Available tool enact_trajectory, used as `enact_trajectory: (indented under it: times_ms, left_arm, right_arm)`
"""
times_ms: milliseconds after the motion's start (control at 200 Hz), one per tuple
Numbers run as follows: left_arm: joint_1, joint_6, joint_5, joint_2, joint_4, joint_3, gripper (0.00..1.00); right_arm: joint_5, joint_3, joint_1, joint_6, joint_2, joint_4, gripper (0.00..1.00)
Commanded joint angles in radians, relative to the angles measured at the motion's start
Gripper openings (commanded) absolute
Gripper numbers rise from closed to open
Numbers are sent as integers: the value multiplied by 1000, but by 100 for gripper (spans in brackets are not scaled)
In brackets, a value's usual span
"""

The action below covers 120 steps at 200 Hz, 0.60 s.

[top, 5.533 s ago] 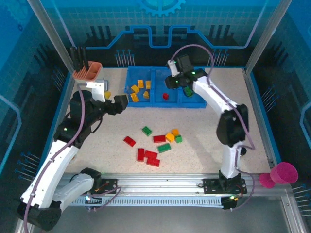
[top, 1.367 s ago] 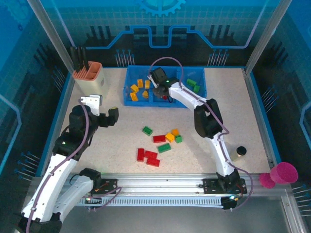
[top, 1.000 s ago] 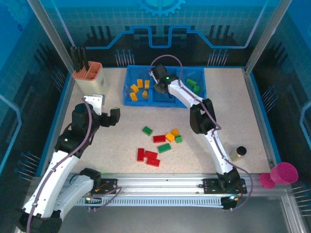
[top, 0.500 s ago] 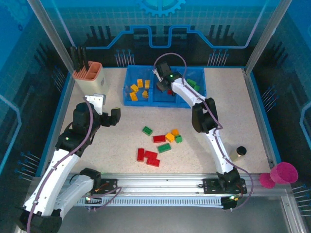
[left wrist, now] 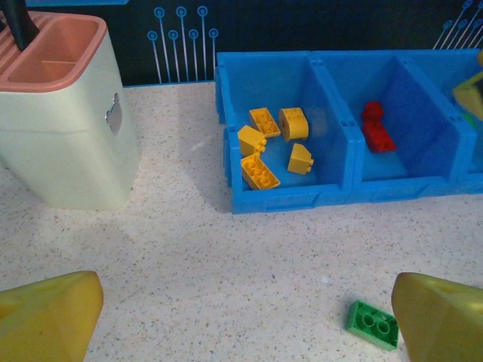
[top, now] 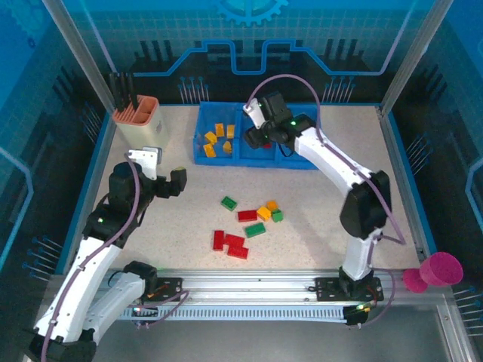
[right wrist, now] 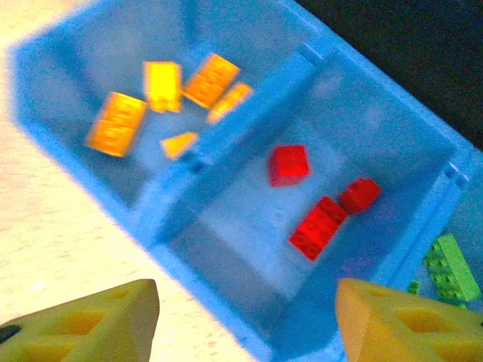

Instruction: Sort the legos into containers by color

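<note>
Right wrist: your right gripper (right wrist: 245,313) hangs open, empty, over red legos (right wrist: 318,226). At nine o'clock, left gripper (left wrist: 245,317) gapes empty.

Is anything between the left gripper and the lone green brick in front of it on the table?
Nothing visible does. The left gripper is open, with only bare table between it and the green brick. The beige cup stands off to the left and the blue tray sits beyond the brick.
</note>
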<state>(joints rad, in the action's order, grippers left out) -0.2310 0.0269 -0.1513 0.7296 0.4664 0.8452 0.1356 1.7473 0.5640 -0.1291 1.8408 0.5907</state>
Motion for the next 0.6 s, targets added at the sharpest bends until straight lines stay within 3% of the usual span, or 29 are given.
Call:
enact_trajectory:
  times_ms: [0,110,155,290,465,595]
  left_arm:
    - [9,14,34,-24,-8,9,99]
    - [10,16,51,-27,-12,9,99]
    - [9,17,58,-25,-16,9,99]
    - [10,32,83,-17,-20,15,99]
    - [15,39,110,-12,-20,6,99]
    - [16,31,98,-21,-20,-4,99]
  right_arm:
    - [-121,-96,74,-97,-51,57,65]
    - [-197,-216,128,-236,-109,72,68]
    - [-305,-284,129,-316,-133,55,73]
    - [-472,-382,132,-519,-155,55,74]
    - [-470,-426,154,-625,-140,59,78]
    - [-370,-503,182,-670,-106,-36,80]
